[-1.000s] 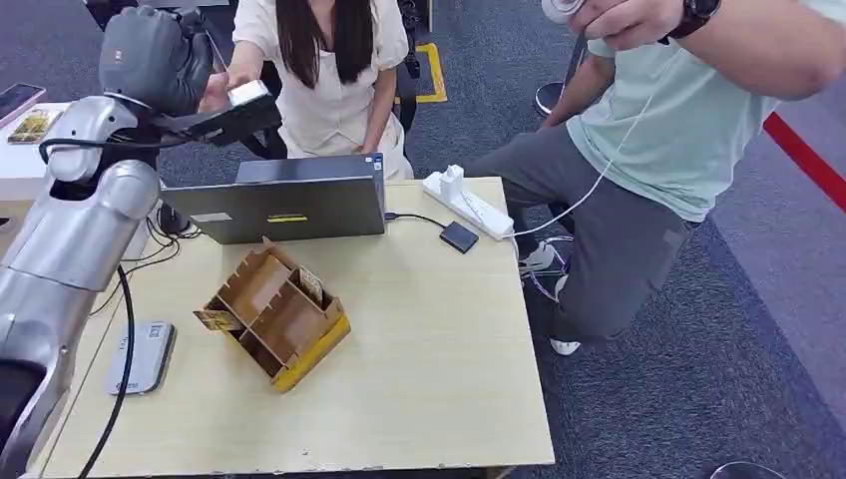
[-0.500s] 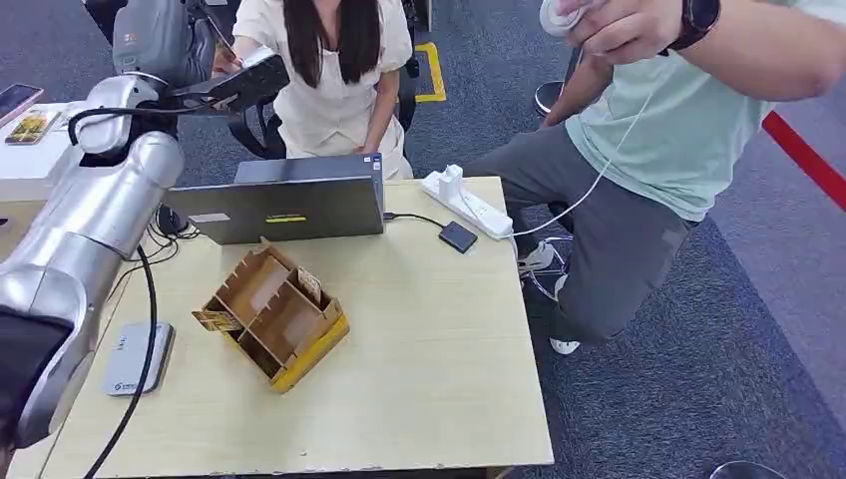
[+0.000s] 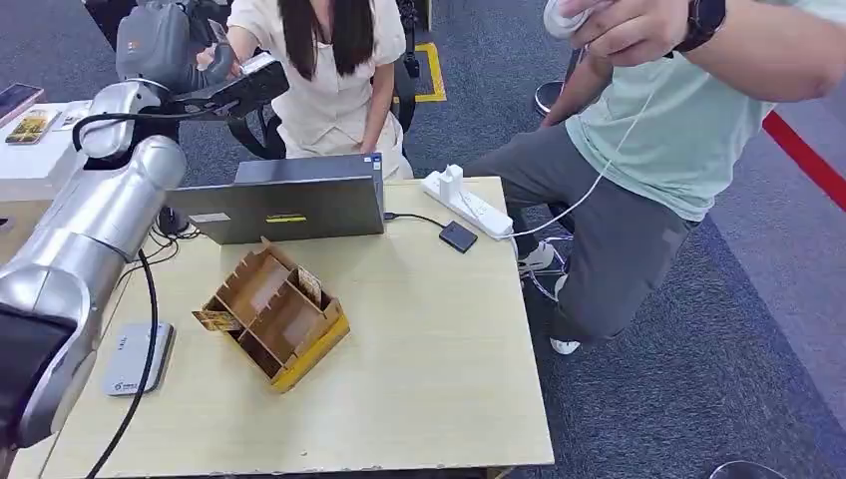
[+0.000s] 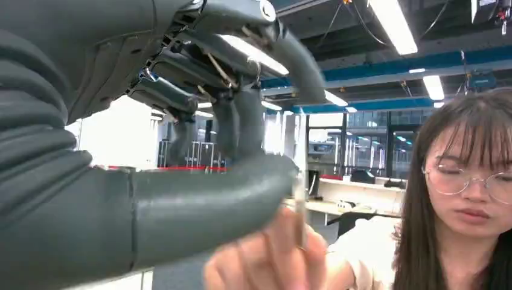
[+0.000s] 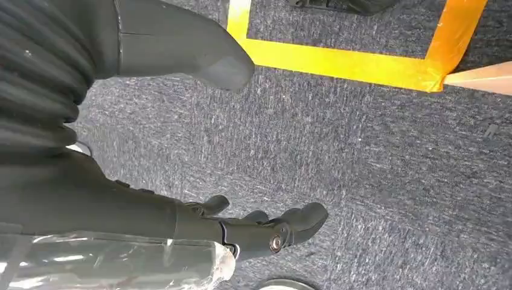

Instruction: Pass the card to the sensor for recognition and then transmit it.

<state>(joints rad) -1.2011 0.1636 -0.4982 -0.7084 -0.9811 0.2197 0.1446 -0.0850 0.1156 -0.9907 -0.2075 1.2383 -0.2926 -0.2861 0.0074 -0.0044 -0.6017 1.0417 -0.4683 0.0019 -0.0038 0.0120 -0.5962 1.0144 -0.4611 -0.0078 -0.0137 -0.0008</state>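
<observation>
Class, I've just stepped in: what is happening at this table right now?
The robot's left hand is raised beyond the laptop, open, having released a thin card to a seated person, who now holds the card. The grey sensor pad lies at the table's left edge, beside the wooden card box. The right hand hangs over the carpet, holding nothing.

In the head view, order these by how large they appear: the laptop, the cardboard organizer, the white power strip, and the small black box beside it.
1. Laptop
2. Cardboard organizer, nearer the camera, so the gap to the laptop is uncertain
3. White power strip
4. Small black box
</observation>
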